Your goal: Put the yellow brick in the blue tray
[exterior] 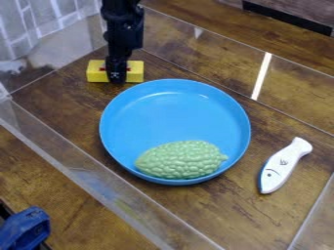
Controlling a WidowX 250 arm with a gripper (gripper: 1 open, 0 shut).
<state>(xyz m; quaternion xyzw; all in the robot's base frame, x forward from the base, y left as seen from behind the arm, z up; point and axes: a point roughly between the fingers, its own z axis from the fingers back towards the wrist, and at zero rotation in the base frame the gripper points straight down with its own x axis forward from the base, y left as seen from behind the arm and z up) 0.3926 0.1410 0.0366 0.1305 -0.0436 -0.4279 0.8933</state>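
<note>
The dark gripper (pixel 117 64) was down at the yellow brick (pixel 97 70), its fingers overlapping the block's middle in the view. Whether they had closed on it or stood apart around it could not be told. The brick lay on the brown wooden table (pixel 65 161), outside the blue tray (pixel 163 109), just beyond its upper-left rim. The round, shallow tray sat in the middle of the view, and in its lower part, near the rim, lay a bumpy green lump (pixel 181 159). To the right of the tray, on the table, a white, fish-shaped tool (pixel 283 166) lay at a slant, its blue-marked head toward the bottom of the view. At the lower-left corner, well apart from the brick, was a blue object (pixel 23 229), cut off by the picture's edge.
</note>
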